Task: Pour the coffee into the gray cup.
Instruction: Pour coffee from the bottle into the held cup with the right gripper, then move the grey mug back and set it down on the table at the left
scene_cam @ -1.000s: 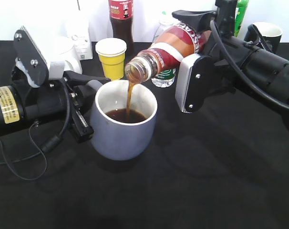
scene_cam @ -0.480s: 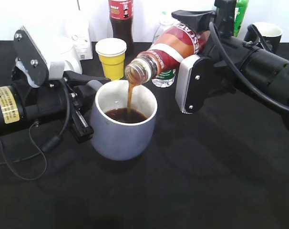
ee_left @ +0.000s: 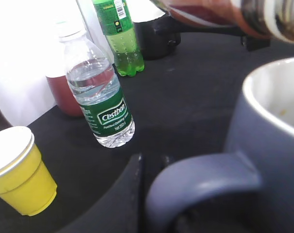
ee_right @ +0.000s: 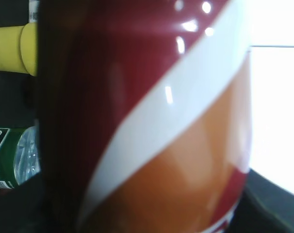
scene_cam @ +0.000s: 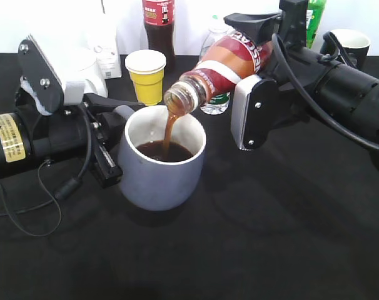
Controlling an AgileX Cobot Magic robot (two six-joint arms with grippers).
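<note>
The gray cup [scene_cam: 161, 169] is held up above the black table at centre, with dark coffee [scene_cam: 163, 151] in it. My left gripper [scene_cam: 111, 134] is shut on the cup's loop handle [ee_left: 200, 182]. My right gripper [scene_cam: 255, 69] is shut on the orange-red Nescafe bottle [scene_cam: 224, 59], tilted mouth-down over the cup. A brown stream [scene_cam: 169, 128] runs from its mouth into the cup. The bottle's label fills the right wrist view [ee_right: 152, 121], and its neck shows at the top of the left wrist view [ee_left: 234, 12].
Behind the cup stand a yellow paper cup [scene_cam: 146, 75], a clear green-labelled water bottle [ee_left: 98, 92], a cola bottle [scene_cam: 159, 25], a green bottle [ee_left: 117, 36] and a black mug [scene_cam: 349, 44]. A white mug [scene_cam: 83, 62] sits at back left.
The bottle has tipped slightly further and the stream keeps running; the coffee level in the cup has risen a little. Both arms stay nearly still.
</note>
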